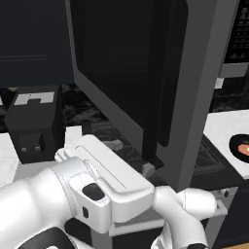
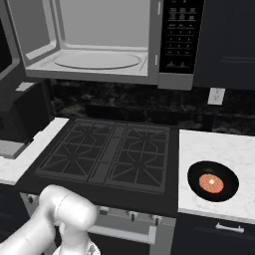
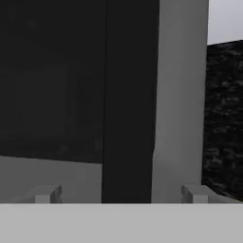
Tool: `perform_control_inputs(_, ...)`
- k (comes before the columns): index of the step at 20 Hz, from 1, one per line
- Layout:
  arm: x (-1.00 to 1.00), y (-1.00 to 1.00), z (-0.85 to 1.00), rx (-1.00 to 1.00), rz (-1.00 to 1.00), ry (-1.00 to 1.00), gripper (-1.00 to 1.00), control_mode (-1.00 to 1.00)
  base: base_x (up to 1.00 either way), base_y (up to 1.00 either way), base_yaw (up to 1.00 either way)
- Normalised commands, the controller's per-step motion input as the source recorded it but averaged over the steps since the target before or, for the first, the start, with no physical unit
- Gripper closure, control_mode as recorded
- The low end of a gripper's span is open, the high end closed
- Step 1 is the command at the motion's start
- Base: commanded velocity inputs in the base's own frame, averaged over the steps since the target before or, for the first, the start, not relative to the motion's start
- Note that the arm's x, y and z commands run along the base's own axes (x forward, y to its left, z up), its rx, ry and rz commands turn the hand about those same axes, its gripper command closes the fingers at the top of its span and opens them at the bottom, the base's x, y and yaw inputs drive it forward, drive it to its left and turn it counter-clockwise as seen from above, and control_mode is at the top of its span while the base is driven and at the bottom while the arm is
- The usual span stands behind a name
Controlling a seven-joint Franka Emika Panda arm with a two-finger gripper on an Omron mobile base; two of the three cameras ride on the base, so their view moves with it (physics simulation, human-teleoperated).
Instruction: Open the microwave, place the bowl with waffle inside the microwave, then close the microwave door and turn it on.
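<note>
Claw (image 3: 121,193) spread wide, nothing held, fingertips (image 3: 46,193) either side of door handle (image 3: 128,99). Microwave door (image 1: 146,73) swung open. Bowl w/ waffle (image 2: 212,181) sits on counter (image 2: 199,144) near front edge.

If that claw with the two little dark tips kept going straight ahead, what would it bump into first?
Most likely the slim dark vertical handle on the swung-open, grey-framed microwave door; it stands dead ahead between the open jaws, though how near is unclear.

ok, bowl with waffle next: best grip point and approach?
Take the bowl with waffle by its rim, coming from above: it is shallow and sits flat on the counter, with clear space round it. Pinching the near edge probably avoids the waffle in the centre.
</note>
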Motion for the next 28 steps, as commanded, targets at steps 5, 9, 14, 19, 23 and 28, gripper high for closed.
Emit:
perform_control_inputs(5,-0.49,-0.06,0.00,-0.03,0.23,-0.07,-1.00,-1.00,0.00,0.00,0.00)
perform_control_inputs(9,-0.52,-0.28,0.00,-0.03,0.59,-0.04,-1.00,-1.00,0.00,0.00,0.00)
perform_control_inputs(14,-0.06,-0.53,-0.01,-0.01,0.71,0.00,-1.00,-1.00,0.00,0.00,0.00)
perform_control_inputs(19,0.00,-0.58,-0.05,0.00,0.76,0.00,-1.00,-1.00,0.00,0.00,0.00)
perform_control_inputs(23,0.00,-0.79,0.00,0.00,0.68,0.00,-1.00,-1.00,0.00,0.00,0.00)
perform_control_inputs(28,0.33,-0.81,-0.01,0.00,0.61,0.00,-1.00,-1.00,0.00,0.00,0.00)
